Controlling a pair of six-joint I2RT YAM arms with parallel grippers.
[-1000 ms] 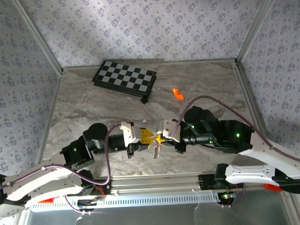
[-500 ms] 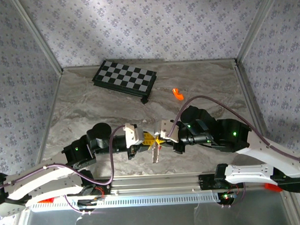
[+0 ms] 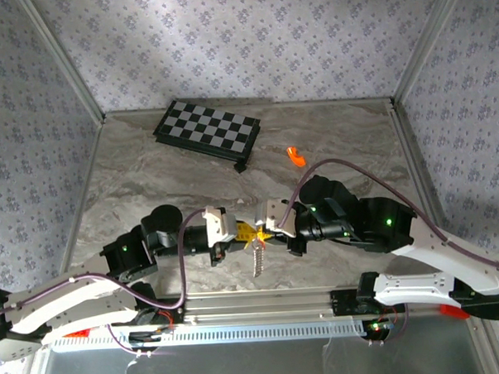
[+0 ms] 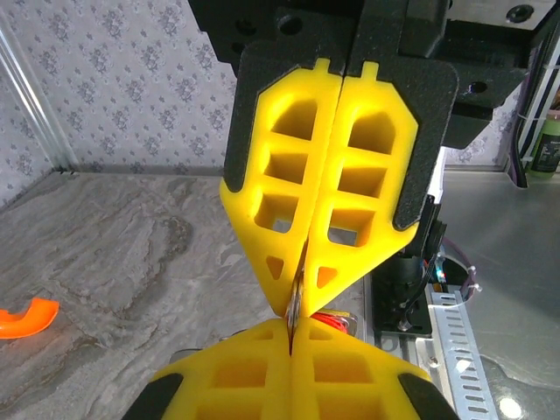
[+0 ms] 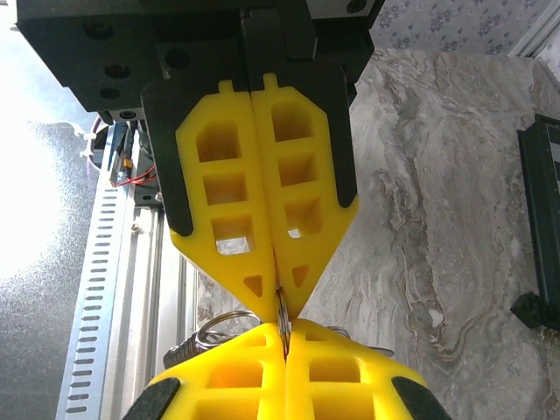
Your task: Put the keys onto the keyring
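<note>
Top view: left tool [image 3: 242,234] has just closed, meeting right tool [image 3: 265,231] tip to tip above the near table [image 3: 150,191]; keyring [image 3: 257,258] dangles beneath. Left wrist: both tools clamp the ring's edge. Right wrist: likewise; two-handed hold judged secure.

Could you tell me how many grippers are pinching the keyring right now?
2. The left gripper and the right gripper meet tip to tip over the table, both shut on the keyring.

Grey marbled table [image 3: 133,184]. Black-and-white chequered board [image 3: 207,131] lies flat near the far edge, left of centre. Small orange piece [image 3: 295,156] lies right of it, apart.
</note>
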